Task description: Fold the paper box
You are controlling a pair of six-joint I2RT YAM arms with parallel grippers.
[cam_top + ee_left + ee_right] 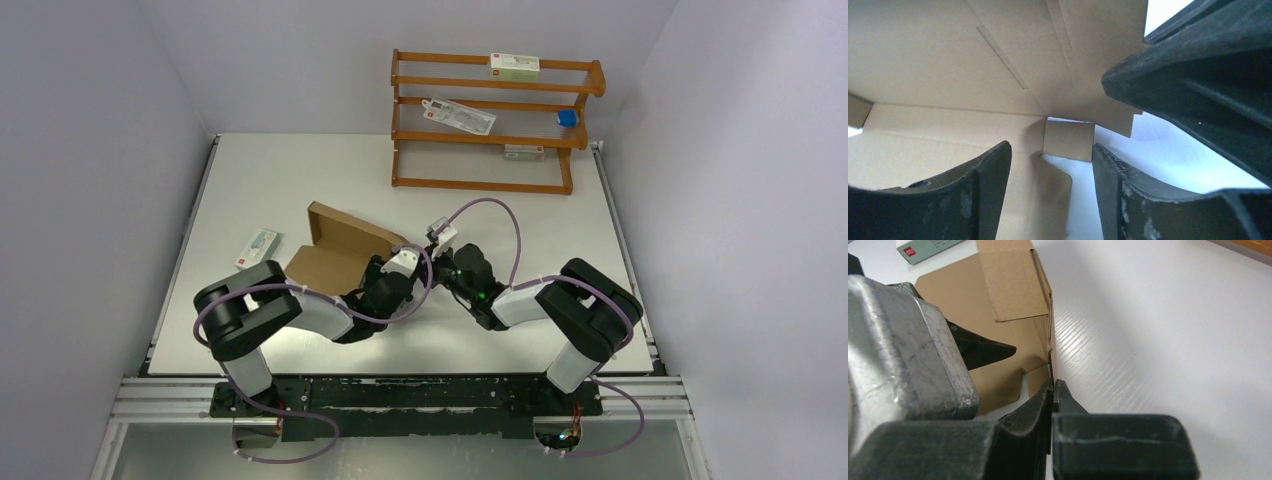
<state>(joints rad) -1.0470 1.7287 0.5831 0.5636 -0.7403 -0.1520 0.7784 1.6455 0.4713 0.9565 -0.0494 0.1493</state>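
The paper box (pixel 340 245) is brown cardboard, partly folded, lying left of the table's centre with a wall raised at the back. My left gripper (pixel 398 268) is at its right end. In the left wrist view it (pixel 1050 167) is open, with a low flap and a small tab of the box (pixel 1068 140) between its fingers (pixel 983 195). My right gripper (pixel 443 262) meets the box from the right. In the right wrist view it (pixel 1053 386) is shut on the thin edge of an upright box wall (pixel 1018 290).
A wooden shelf (pixel 490 120) stands at the back right, holding white cartons and a small blue item (pixel 567 118). A small white carton (pixel 257 246) lies left of the box and also shows in the right wrist view (pixel 923 247). The two arms nearly touch.
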